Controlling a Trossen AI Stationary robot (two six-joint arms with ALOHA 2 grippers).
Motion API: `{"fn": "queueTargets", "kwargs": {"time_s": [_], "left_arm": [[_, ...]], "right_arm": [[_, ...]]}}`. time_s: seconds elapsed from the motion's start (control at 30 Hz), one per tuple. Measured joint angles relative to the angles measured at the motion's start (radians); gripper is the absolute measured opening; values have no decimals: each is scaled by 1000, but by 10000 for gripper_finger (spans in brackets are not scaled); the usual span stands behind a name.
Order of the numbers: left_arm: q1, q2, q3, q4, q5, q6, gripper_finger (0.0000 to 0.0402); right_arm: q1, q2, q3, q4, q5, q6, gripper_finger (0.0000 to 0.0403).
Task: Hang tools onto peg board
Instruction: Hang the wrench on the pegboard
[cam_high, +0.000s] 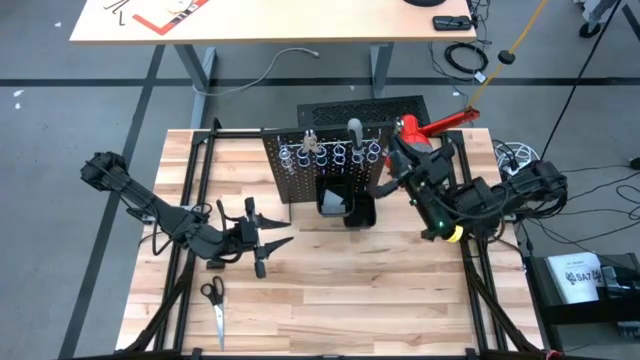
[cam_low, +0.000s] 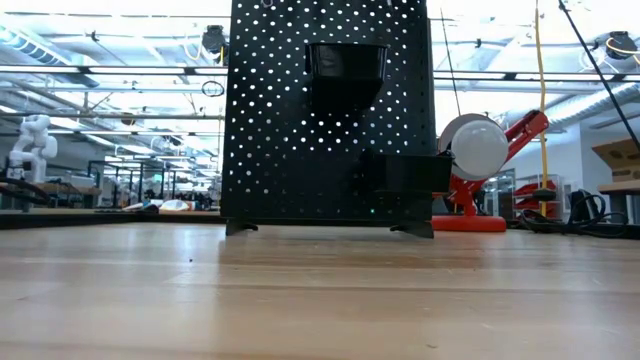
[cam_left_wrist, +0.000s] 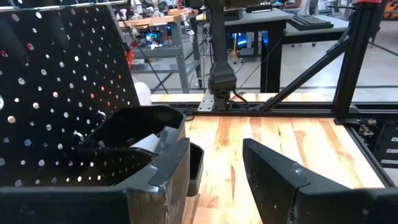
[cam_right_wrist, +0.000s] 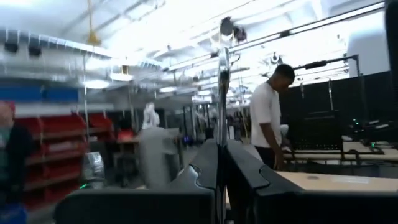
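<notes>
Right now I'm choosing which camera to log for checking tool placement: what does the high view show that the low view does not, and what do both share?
Only the high view shows both arms: the left hand open above the table, the right hand shut on a thin silver tool by the peg board. It also shows the scissors and the ring row.

Only the low view shows the room behind and the board's feet.

Both show the peg board, its black bin, the table and the red lamp.
</notes>
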Motion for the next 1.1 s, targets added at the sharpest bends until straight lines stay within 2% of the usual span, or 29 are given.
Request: {"fn": "queueTargets", "kwargs": {"time_s": [0.13, 0.27, 0.43, 0.7, 1.1], "left_arm": [[-3, 0, 0, 0, 0, -5, 159], [-3, 0, 0, 0, 0, 1, 159], [-3, 0, 0, 0, 0, 0, 159], [-3, 0, 0, 0, 0, 0, 159], [-3, 0, 0, -5, -1, -1, 159]], "right_arm": [[-19, -32, -116, 121, -76, 54, 4], [-34, -69, -176, 76, -131, 172, 4], [-59, -73, -173, -18, -180, 271, 4], [-102, -74, -102, -263, -180, 376, 4], [-115, -73, -93, -368, -120, 370, 4]]}}
